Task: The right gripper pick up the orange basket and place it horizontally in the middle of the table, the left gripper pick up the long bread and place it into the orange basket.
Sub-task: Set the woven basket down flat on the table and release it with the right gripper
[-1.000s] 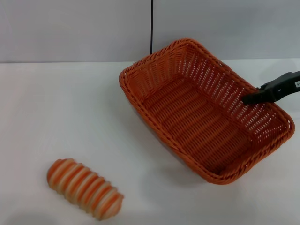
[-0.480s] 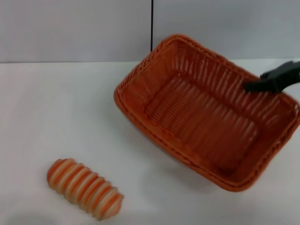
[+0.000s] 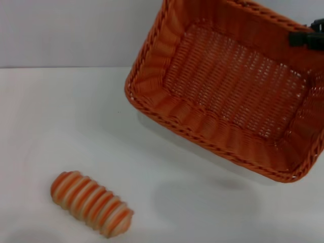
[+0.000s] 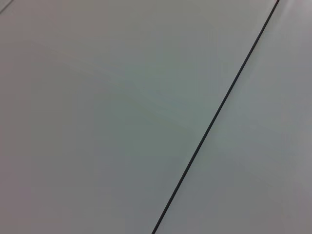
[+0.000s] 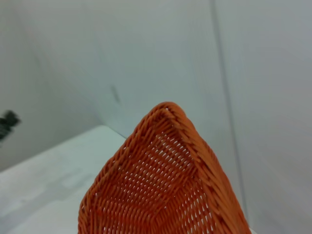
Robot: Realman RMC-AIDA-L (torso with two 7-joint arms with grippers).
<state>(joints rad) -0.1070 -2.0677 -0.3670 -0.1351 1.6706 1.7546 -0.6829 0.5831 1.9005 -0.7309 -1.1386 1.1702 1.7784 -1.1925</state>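
Observation:
The orange basket [image 3: 230, 88] hangs in the air at the upper right of the head view, clear of the white table [image 3: 61, 116] and tipped so its open inside faces me. My right gripper [image 3: 302, 38] is shut on its far right rim, with only its black tip showing. The right wrist view shows one corner of the basket [image 5: 161, 190] close up. The long bread [image 3: 91, 203], striped orange and cream, lies on the table at the near left, far from the basket. My left gripper is out of view; the left wrist view shows only a wall.
A grey wall [image 3: 76, 30] stands behind the table. The basket's shadow [image 3: 202, 197] falls on the tabletop below it. A small dark blurred shape [image 5: 7, 122] sits at the edge of the right wrist view.
The right gripper has raised the basket off the table and tipped it up toward me. The bread has not moved.

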